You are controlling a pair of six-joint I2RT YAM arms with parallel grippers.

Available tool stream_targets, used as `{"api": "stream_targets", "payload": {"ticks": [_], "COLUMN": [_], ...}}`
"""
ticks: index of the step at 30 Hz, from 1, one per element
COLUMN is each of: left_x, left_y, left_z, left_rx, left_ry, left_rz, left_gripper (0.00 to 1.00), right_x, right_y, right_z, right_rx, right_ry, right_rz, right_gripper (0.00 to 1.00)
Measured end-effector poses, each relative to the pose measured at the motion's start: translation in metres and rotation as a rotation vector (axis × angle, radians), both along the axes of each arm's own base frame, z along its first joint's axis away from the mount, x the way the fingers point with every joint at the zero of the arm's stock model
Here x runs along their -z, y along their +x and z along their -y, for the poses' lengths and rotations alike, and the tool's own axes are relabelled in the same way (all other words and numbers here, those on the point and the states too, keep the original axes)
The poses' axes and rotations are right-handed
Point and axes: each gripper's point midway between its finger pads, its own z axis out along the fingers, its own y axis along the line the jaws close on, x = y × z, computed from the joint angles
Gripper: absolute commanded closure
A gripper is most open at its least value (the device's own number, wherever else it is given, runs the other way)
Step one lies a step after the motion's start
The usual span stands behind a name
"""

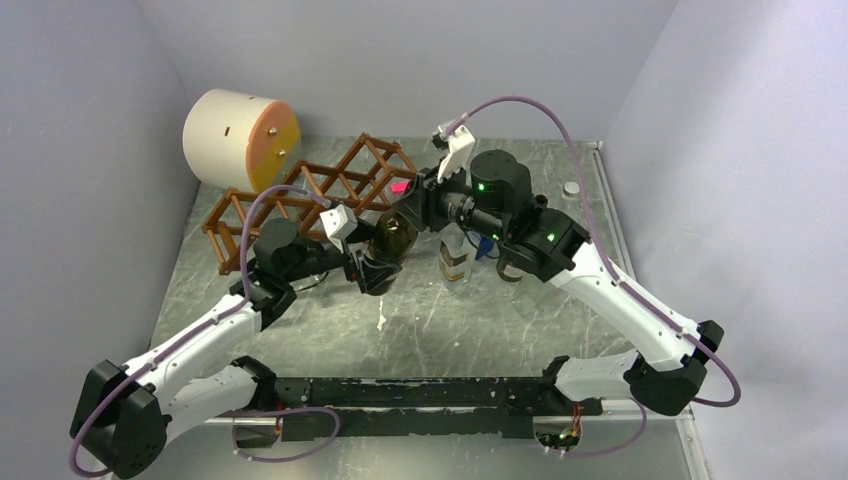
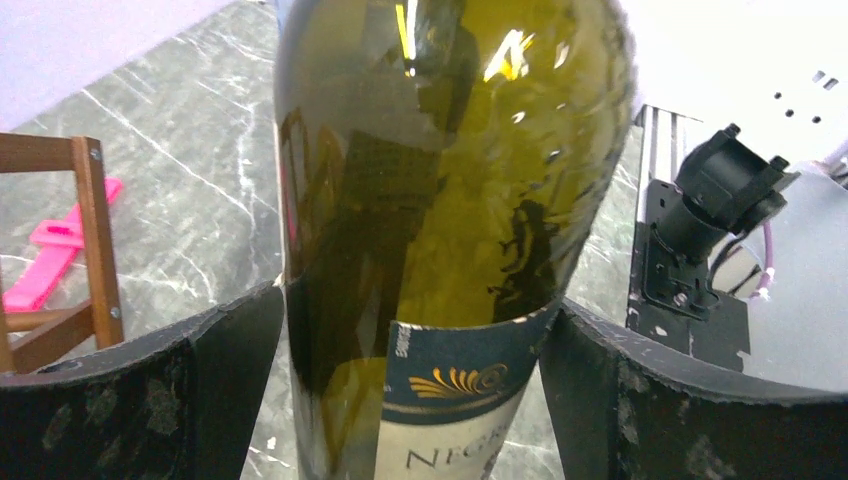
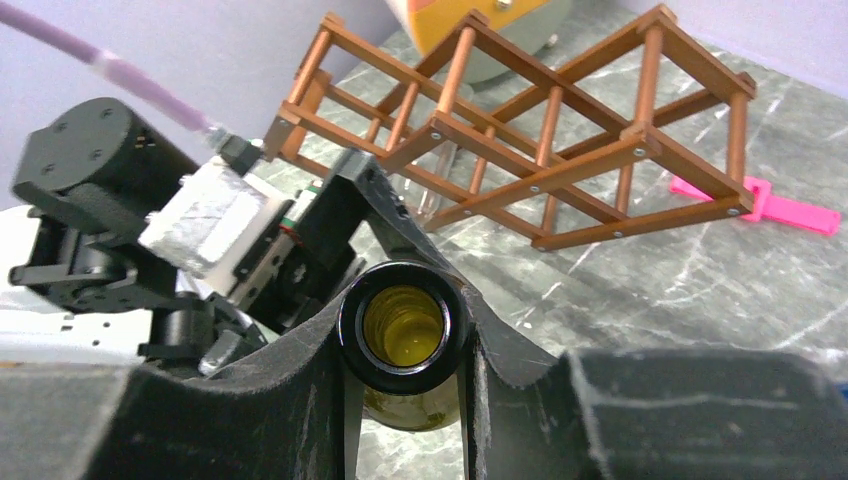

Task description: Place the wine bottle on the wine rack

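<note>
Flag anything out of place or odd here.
The wine bottle is uncorked, its mouth open, while the jaws of the right arm hold it tilted above the table. A pink strip lies loose on the table beside the wine rack.

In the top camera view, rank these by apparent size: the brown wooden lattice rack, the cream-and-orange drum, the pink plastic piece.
Largest: reddish-brown wooden lattice wine rack.
Then: cream-and-orange cylinder drum.
Smallest: pink plastic piece, partly hidden.

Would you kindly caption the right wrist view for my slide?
Right fingers clamp the bottle at its open mouth, the rack just beyond.
</note>
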Motion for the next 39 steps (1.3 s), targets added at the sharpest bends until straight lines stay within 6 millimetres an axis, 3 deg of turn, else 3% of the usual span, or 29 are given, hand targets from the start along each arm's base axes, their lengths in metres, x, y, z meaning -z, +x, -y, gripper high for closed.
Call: {"api": "stream_targets", "payload": {"ticks": [9, 10, 14, 18, 19, 23, 25, 31, 39], "left_x": [0.006, 0.003, -0.008, -0.015, -0.016, -0.02, -0.019, -0.012, -0.035], "left_y": [-0.022, -0.026, -0.038, -0.044, -0.044, -0.047, -0.048, -0.044, -0.011], "left_z": [0.004, 0.004, 0.004, 0.005, 0.005, 0.002, 0.0, -0.016, -0.044], "left_rx": [0.113, 0.126, 0.171, 0.203, 0.206, 0.211, 0.208, 0.137, -0.012], "left_ry": [0.028, 0.024, 0.004, 0.01, 0.013, 0.033, 0.051, 0.152, 0.371], "left_rz": [-0.004, 0.005, 0.024, 0.019, 0.019, 0.023, 0.035, 0.127, 0.445], "left_gripper": [0.03, 0.07, 0.4, 0.9, 0.93, 0.93, 0.93, 0.93, 0.93], "right_x": [-0.018, -0.021, -0.025, -0.031, -0.033, -0.036, -0.038, -0.052, -0.068], "right_y": [-0.021, -0.024, -0.038, -0.043, -0.044, -0.047, -0.051, -0.06, -0.056], "right_z": [-0.01, -0.01, -0.009, -0.008, -0.009, -0.009, -0.011, -0.005, 0.005], "right_rx": [-0.138, -0.154, -0.22, -0.246, -0.252, -0.272, -0.292, -0.308, -0.262], "right_ry": [0.053, 0.061, 0.08, 0.097, 0.102, 0.111, 0.124, 0.158, 0.146], "right_rz": [0.041, 0.048, 0.072, 0.092, 0.095, 0.1, 0.096, 0.122, 0.149], "right_gripper": [1.0, 1.0, 1.0, 1.0, 0.94, 0.45, 0.33, 0.26, 0.23]}}
